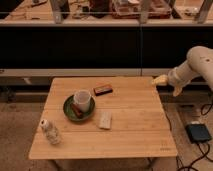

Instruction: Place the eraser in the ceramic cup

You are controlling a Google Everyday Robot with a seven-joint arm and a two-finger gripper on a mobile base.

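The eraser (103,90) lies flat on the counter (131,131), just behind and to the camera-right of the ceramic cup (82,99), close to its rim but apparently not touching it. Its long axis runs roughly across the view, the right end tilted slightly away. The cup stands upright on a dark green plate (69,113), its mouth clear. The hand (168,85) hangs well to the camera-right of the cup, beyond the eraser, near the counter's far right corner. The eraser therefore lies between cup and hand, camera-left of the hand. The fingers are spread wide apart, holding nothing and touching nothing. Judgement: the reach must travel leftward toward the cup, and the fingers should close across the eraser's short sides.
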